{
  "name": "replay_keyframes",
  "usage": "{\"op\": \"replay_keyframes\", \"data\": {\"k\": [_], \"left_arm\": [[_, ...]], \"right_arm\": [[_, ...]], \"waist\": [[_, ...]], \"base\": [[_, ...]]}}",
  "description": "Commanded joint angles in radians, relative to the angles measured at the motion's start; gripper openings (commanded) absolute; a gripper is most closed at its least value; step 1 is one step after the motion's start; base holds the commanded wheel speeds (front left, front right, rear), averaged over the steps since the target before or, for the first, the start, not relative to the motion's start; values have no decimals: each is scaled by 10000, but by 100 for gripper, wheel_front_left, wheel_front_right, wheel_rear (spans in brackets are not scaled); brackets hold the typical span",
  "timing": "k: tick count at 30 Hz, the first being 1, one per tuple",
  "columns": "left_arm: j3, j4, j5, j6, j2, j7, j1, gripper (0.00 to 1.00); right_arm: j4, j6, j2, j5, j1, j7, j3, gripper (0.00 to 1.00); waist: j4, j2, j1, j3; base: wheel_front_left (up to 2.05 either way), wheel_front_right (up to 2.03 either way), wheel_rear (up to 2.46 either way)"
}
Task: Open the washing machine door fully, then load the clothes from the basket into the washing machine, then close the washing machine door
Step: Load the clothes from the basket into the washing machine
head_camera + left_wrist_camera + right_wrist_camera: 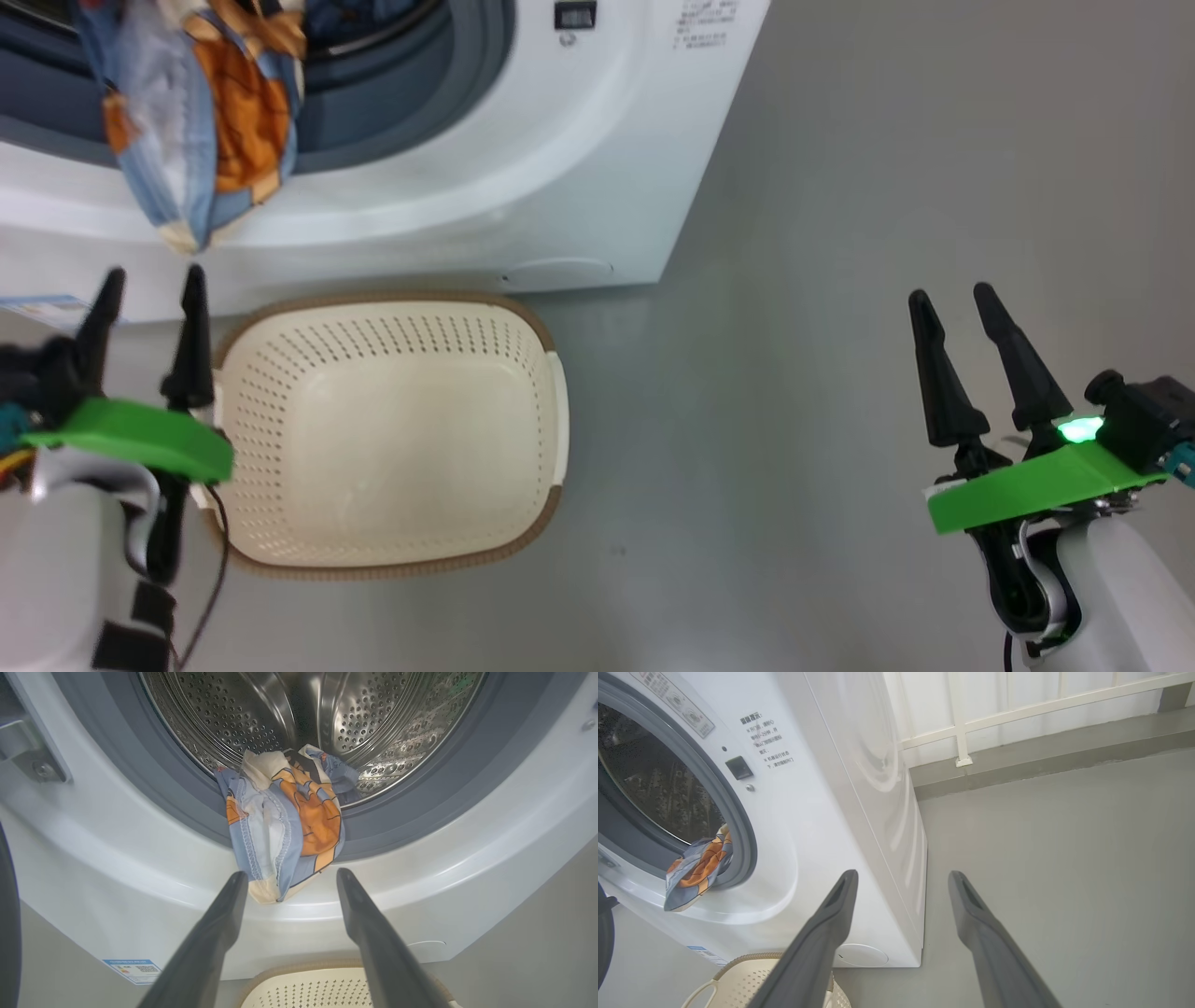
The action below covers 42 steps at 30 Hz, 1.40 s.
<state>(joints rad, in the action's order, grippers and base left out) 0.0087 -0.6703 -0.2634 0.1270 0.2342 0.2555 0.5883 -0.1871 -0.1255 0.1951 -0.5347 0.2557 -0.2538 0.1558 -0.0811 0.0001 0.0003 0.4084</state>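
Basket is sorted: the small cream perforated plastic basket point(392, 373) with the brown rim sits empty on the grey floor point(794, 373), right in front of the big white front-loading washing machine point(579, 131). Problem is the light blue garment with orange cartoon prints point(285, 826). It's draped over the blue-grey rubber gasket point(154, 770), half in the steel perforated drum point(383, 714), half dangling down the front. Left pincer point(154, 273) hovers just below it, fingers apart, holding nothing. Right pincer point(952, 292) is well off to the side, also apart and empty. I'd grab the dangling end low, lift it over the lip and shove it deep, otherwise it probably gets pinched at closing time.
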Motion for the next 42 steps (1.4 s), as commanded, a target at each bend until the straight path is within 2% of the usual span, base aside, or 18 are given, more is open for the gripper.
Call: {"op": "replay_keyframes", "data": {"k": [1,9,18,20,21,34,42], "left_arm": [[249,1,-45,36,488,63,358,100],[196,-1623,-42,36,1133,63,1955,100],[153,-2637,91,35,1444,63,2968,100],[193,-2682,159,-9,1446,63,3141,23],[211,-2657,195,-28,1430,63,3203,0],[106,-1314,770,-28,1163,63,3674,0],[-319,-2528,901,8,1200,61,5449,0]], "right_arm": [[259,-52,71,119,129,-80,201,100],[255,-52,-17,102,546,-80,350,100],[271,-52,-65,112,725,-80,440,100],[274,-52,-80,127,734,-80,426,100],[270,-52,-90,136,734,-80,423,100],[284,-52,-311,148,775,-80,406,100],[286,-52,-457,83,970,-80,567,100]], "waist": [[-417,-1,-3,893],[-737,-1,-3,1432],[-913,-1,-3,1667],[-906,-1,-3,1695],[-902,-1,-3,1697],[-784,-1,-3,1831],[-993,-1,-3,2213]], "base": [[0,0,0],[0,0,0],[0,0,0],[0,0,0],[0,0,0],[0,0,0],[0,0,0]]}}
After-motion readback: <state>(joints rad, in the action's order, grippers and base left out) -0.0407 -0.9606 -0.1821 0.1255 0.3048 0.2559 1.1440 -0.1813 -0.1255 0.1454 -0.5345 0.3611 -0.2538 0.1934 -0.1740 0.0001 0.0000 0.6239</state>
